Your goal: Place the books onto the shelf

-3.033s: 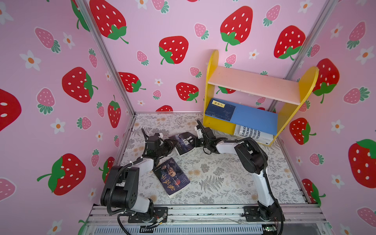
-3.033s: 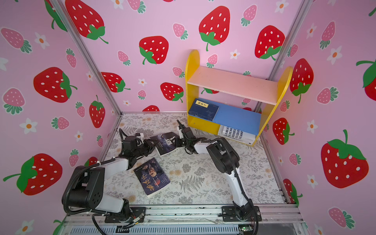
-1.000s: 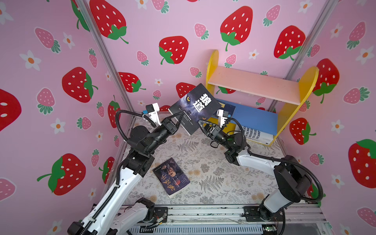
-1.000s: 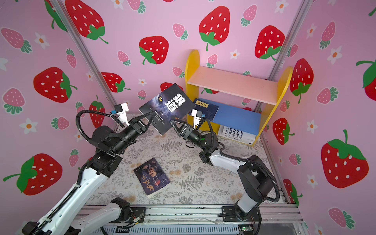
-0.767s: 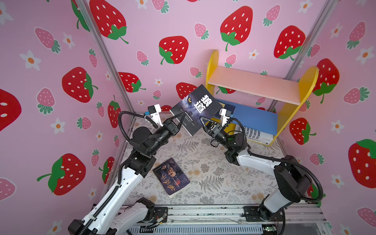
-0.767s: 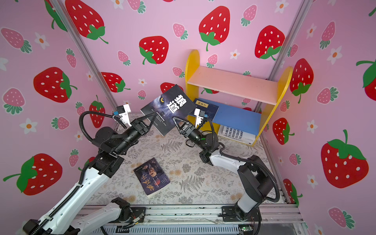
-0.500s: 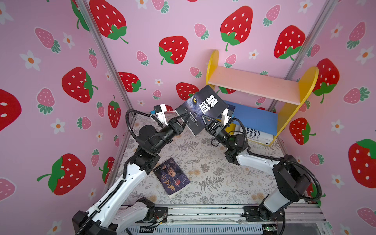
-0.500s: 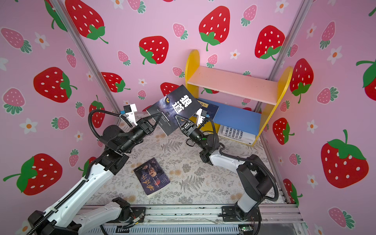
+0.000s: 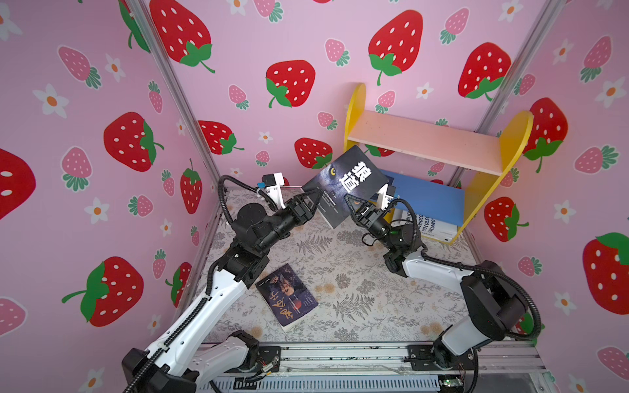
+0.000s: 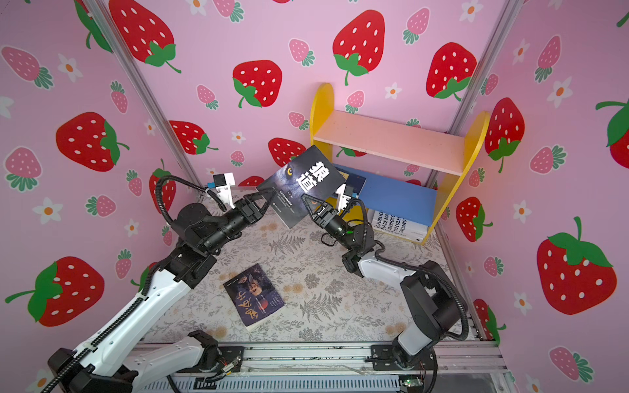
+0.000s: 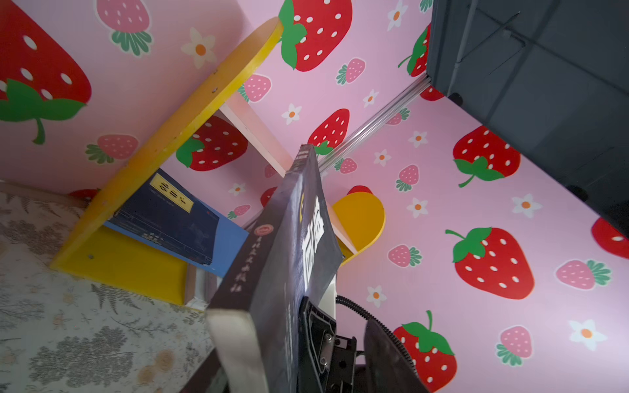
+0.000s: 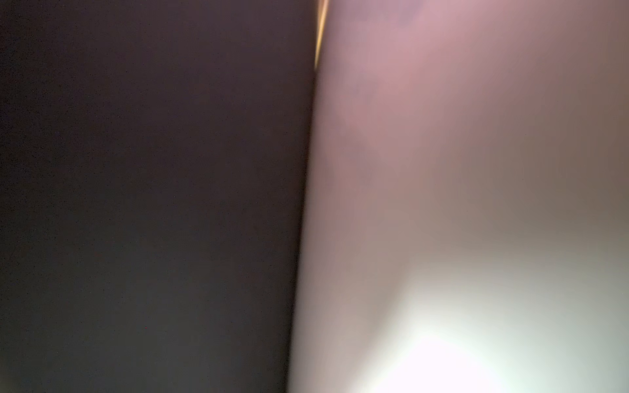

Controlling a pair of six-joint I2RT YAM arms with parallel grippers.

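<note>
A dark book with big white characters [image 9: 343, 180] [image 10: 303, 177] hangs tilted in the air in front of the shelf [image 9: 425, 143]. My right gripper [image 9: 354, 202] is shut on its lower right edge, and the book's cover [image 12: 136, 204] fills the right wrist view. At the lower left edge my left gripper [image 9: 315, 199] [image 11: 292, 350] stands open, its fingers apart on either side of the book [image 11: 289, 238]. A second dark book [image 9: 286, 297] [image 10: 253, 296] lies flat on the floor. A navy book with a yellow label [image 11: 170, 211] lies on the shelf's blue lower board [image 9: 429, 197].
A white book with black lettering [image 9: 429, 224] [image 10: 394, 223] lies under the blue board. Strawberry-patterned walls close in the left, back and right. The shelf stands in the back right corner on a fern-printed mat [image 9: 357, 272]. A metal rail [image 9: 340, 357] runs along the front.
The book has come up off the floor and drifted right toward the shelf. My right gripper has shut on it. My left gripper, shut on it before, has opened.
</note>
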